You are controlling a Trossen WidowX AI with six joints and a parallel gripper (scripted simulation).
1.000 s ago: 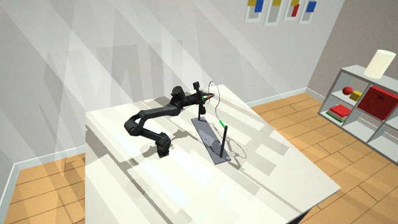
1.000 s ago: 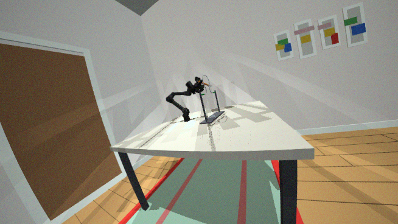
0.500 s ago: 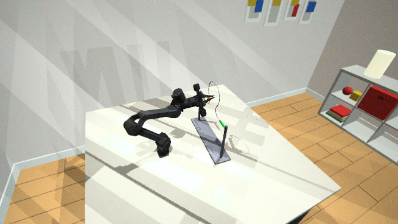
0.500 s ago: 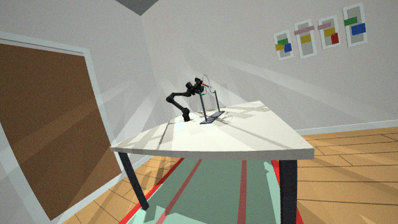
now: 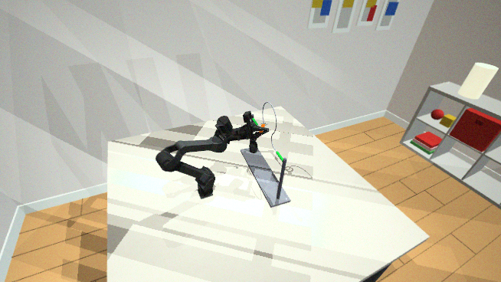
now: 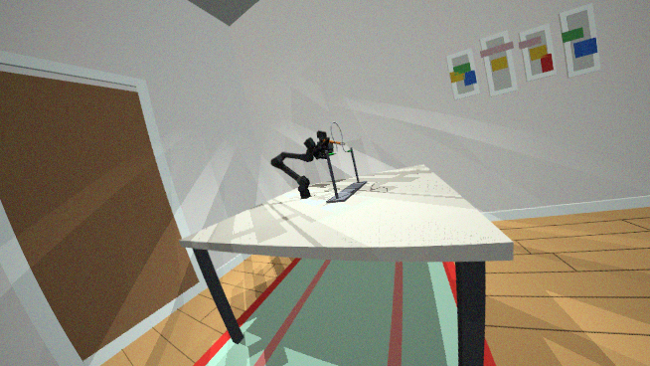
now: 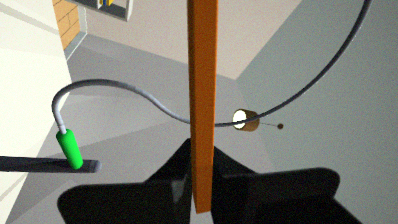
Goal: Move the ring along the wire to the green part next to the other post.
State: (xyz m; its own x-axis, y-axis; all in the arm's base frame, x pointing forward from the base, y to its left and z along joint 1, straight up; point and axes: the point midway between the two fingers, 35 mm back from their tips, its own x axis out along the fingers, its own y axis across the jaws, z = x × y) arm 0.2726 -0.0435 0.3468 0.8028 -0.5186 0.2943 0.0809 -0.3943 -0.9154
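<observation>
My gripper (image 5: pixel 266 130) (image 7: pixel 195 143) is shut on the orange handle (image 5: pixel 263 126) (image 6: pixel 336 142) (image 7: pixel 202 75). In the exterior view it is above and beside the nearer post (image 6: pixel 333 176), close to the green part there (image 6: pixel 331 154) (image 5: pixel 254 122). The handle points away from the arm toward the wire loop. The ring is too small to make out in the top and exterior views and out of sight in the wrist view. The grey wire (image 5: pixel 276 120) (image 7: pixel 100 81) arches up and passes behind the handle in the wrist view. The other green part (image 5: pixel 279 155) (image 6: pixel 349 150) (image 7: pixel 69 149) is at the other post (image 5: pixel 281 178) (image 6: pixel 355 166).
The grey base plate (image 5: pixel 264 168) carries the posts on the white table (image 5: pixel 214 245) (image 6: pixel 398 224). The arm's base (image 5: pixel 206 185) (image 6: pixel 303 189) stands beside the plate. A shelf (image 5: pixel 440 90) stands beyond the table.
</observation>
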